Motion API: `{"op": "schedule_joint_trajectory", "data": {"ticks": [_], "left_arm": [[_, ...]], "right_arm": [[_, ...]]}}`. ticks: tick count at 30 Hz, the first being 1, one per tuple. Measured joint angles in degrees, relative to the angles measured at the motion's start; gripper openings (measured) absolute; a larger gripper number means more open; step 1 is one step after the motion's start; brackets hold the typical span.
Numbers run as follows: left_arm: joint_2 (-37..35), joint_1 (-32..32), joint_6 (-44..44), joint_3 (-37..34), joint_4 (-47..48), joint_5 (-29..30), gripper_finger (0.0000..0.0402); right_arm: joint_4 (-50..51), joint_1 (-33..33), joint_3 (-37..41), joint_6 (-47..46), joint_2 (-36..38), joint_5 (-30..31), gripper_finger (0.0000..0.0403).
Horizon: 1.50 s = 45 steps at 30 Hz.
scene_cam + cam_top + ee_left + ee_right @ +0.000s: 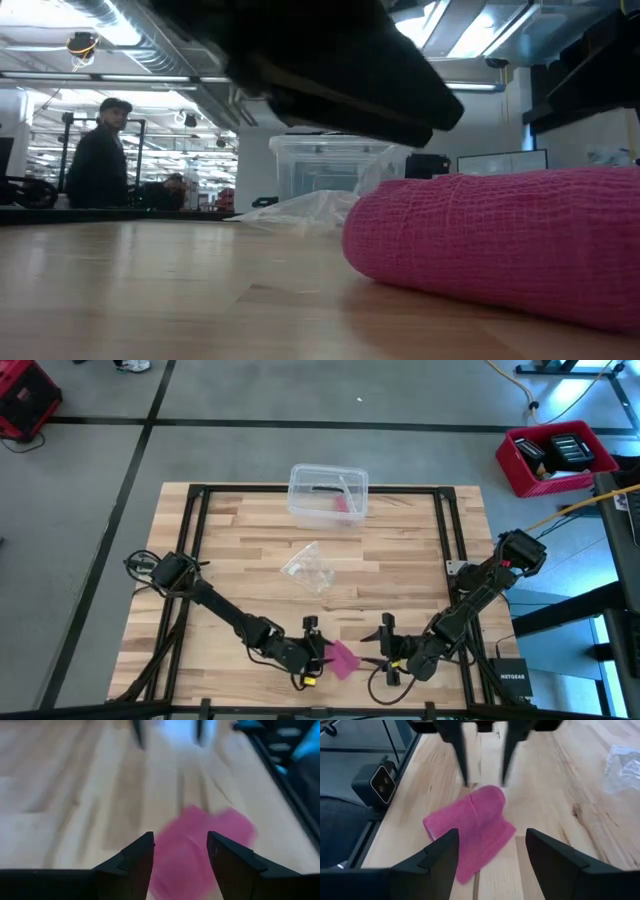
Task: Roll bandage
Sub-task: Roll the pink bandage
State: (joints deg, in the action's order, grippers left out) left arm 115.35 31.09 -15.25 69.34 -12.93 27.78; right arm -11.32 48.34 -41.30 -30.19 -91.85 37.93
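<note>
The pink bandage (341, 658) lies on the wooden table near its front edge, partly wound. A thick roll (470, 810) rests on the table, with a flat tail (492, 840) spread out beside it. My left gripper (315, 653) is open at the bandage's left. In the right wrist view its two fingers (462, 765) stand astride the roll's end. In its own view the bandage (185, 845) shows between and beyond its fingers. My right gripper (385, 650) is open just right of the bandage, with nothing between its fingers (440, 855). My left gripper has its fingertips (504, 772) right at the end of the roll (487, 792), slanting down from the table's left. I cannot tell whether they touch it.
A clear plastic box (328, 493) stands at the table's far middle. A crumpled clear wrapper (308, 567) lies at the centre. Black frame rails (445, 530) run along the table's sides. A red bin (555, 457) sits on the floor to the right. A person (100, 155) stands behind.
</note>
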Motion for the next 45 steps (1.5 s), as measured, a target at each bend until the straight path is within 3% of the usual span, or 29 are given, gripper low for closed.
{"op": "schedule_joint_trajectory", "data": {"ticks": [5, 8, 15, 21, 26, 31, 39, 42, 45], "left_arm": [[1.07, -1.96, 0.13, 0.1, -3.19, 1.72, 0.0175], [3.3, -2.36, -2.58, 0.08, -3.01, -1.68, 0.0175], [4.62, 0.65, -8.5, 0.11, -2.25, -1.49, 0.0175], [4.61, 4.22, -11.43, 0.11, -1.14, 1.98, 0.0175], [4.66, 6.2, -12.26, 0.09, -0.89, 3.99, 0.0175], [4.76, 7.25, -13.32, 0.07, -0.82, 5.1, 0.0175], [4.76, 8.11, -15.3, 0.04, -0.61, 5.22, 0.0175], [4.76, 8.05, -16.45, 0.04, -0.19, 5.08, 0.0175], [4.76, 8.13, -17.81, 0.04, 0.44, 5.11, 0.0175]], "right_arm": [[-0.05, 0.0, 0.0, -0.86, 0.0, 0.0, 0.0232], [0.33, 0.0, 0.0, -0.95, 0.0, -0.01, 0.0232], [0.93, 0.0, 0.02, -1.06, -0.02, -3.0, 0.0232], [0.52, 0.02, 0.02, -1.06, -0.16, -5.58, 0.0232], [-8.01, -0.57, 0.02, 2.93, -4.28, -6.19, 0.0232], [-19.34, -3.94, 0.0, 9.46, -10.12, -13.22, 0.0232], [-29.57, -10.82, 0.0, 11.22, -14.86, -27.75, 0.0232], [-34.3, -11.06, -0.13, 12.39, -16.09, -30.71, 0.0232], [-32.49, -10.86, -1.22, 12.43, -17.36, -31.01, 0.0232]]}}
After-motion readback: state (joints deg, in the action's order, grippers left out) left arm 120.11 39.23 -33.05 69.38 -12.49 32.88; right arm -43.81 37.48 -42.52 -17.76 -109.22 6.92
